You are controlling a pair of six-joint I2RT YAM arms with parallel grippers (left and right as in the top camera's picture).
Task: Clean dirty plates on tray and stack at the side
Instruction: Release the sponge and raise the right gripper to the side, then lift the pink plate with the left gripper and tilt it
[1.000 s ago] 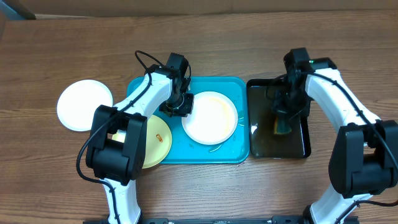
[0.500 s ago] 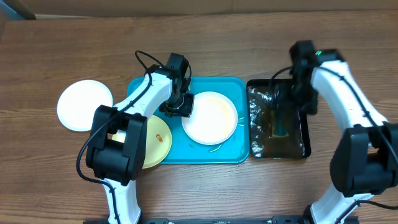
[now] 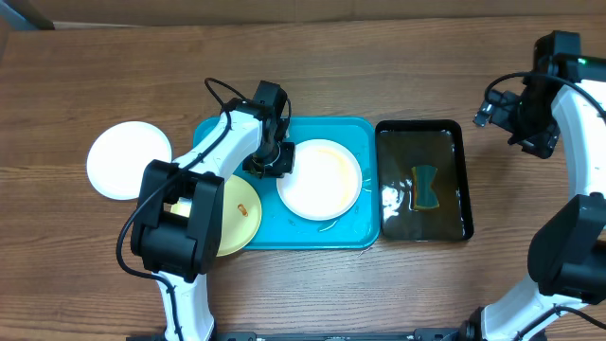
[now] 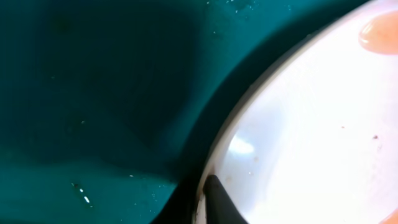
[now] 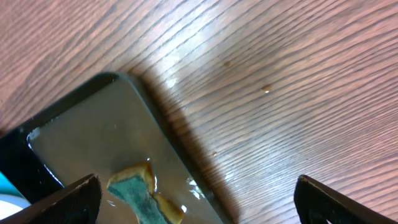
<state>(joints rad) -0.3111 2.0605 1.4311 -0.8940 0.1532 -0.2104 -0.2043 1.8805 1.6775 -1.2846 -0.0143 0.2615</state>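
Three round shallow plates show: one white plate (image 3: 129, 159) on the wooden table (image 3: 379, 57), one pale yellow-green plate (image 3: 237, 216) overlapping the turquoise plastic tray (image 3: 352, 127), and one white tray plate (image 3: 320, 178) inside it. One sponge (image 3: 425, 186) lies in one glossy black tray (image 3: 398, 227). Only the left wrist view shows an orange smear (image 4: 379, 31) and the left gripper (image 3: 270, 163) touching that rim; I cannot tell its grip. The right gripper (image 5: 199, 202) is spread wide, empty.

Three plates are counted on one wooden table (image 3: 379, 57): two white, the left white plate (image 3: 129, 159) on bare wood and the centre white plate (image 3: 320, 178), plus one yellow-green plate (image 3: 239, 227) nearer. There are two trays, a turquoise tray (image 3: 331, 131) and a black tray (image 3: 417, 152); one sponge (image 3: 425, 187); and two robot arms, the left arm (image 3: 222, 142) and the right arm (image 3: 578, 104).
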